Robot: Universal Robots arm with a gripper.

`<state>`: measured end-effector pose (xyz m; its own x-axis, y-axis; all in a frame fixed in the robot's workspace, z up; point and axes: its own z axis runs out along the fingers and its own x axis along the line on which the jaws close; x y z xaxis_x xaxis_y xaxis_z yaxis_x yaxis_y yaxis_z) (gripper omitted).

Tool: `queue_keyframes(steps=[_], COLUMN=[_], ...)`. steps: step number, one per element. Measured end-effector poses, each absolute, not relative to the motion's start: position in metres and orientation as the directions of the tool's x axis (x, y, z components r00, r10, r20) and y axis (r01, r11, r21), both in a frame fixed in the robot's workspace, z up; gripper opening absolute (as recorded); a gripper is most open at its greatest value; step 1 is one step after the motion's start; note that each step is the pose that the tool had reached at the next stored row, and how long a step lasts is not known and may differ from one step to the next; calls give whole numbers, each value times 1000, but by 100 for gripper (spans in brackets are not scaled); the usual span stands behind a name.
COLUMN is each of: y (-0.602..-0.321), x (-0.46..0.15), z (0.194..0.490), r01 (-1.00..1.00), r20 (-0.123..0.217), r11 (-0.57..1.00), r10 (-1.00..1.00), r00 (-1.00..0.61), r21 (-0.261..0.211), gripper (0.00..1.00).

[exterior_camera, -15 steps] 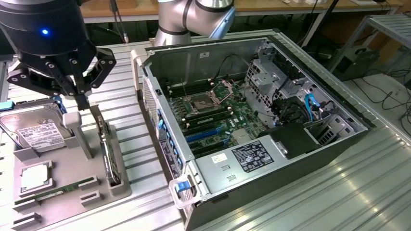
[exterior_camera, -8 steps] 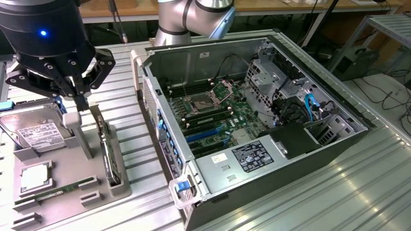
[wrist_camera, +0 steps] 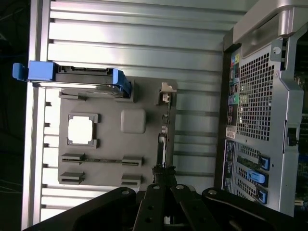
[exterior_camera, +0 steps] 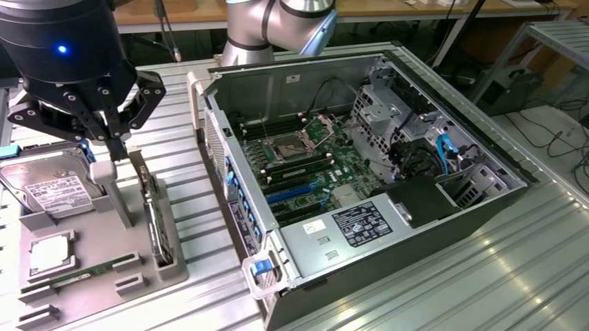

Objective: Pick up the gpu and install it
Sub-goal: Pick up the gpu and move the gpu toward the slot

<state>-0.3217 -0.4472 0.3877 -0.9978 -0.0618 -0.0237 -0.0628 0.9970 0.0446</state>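
Observation:
The gpu (exterior_camera: 154, 214) is a thin dark card standing on edge in a slot on the side of the grey fixture tray (exterior_camera: 101, 289) nearest the computer. In the wrist view the gpu (wrist_camera: 164, 137) appears as a narrow edge with its silver bracket (wrist_camera: 166, 94) at the far end. My gripper (exterior_camera: 117, 153) hangs above the tray, a little above the card and to the exterior view's left of it. The gripper (wrist_camera: 163, 174) lines up with the card's length; its fingers are shut on nothing. The open computer case (exterior_camera: 515, 186) lies at the exterior view's right, motherboard (exterior_camera: 304, 169) exposed.
The tray also holds a silver hard drive (exterior_camera: 51, 186) in a blue carrier (wrist_camera: 82, 77), a square processor (exterior_camera: 51, 252), a green memory stick (exterior_camera: 83, 272) and a grey post (exterior_camera: 104, 181). The case's rear wall (wrist_camera: 260, 106) stands close beside the card. Ribbed metal table (exterior_camera: 460, 289) lies all around.

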Motion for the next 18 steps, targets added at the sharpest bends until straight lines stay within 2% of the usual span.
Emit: queue_keyframes(steps=[10, 12, 13, 15, 16, 17, 18], y=[-449, -449, -449, -449, -449, -449, -449], x=[-322, -322, -322, -322, -322, -322, -322], z=[388, 388, 388, 388, 388, 388, 388], r01=[-63, -63, -63, -63, -63, -63, -63], r20=[-24, -24, -24, -24, -24, -24, -24], r11=[997, 997, 997, 997, 997, 997, 997], r10=[-62, -62, -62, -62, -62, -62, -62], r00=[-998, -998, -998, -998, -998, -998, -998], r21=[45, 45, 45, 45, 45, 45, 45], gripper=[11, 24, 24, 36, 36, 42, 42])
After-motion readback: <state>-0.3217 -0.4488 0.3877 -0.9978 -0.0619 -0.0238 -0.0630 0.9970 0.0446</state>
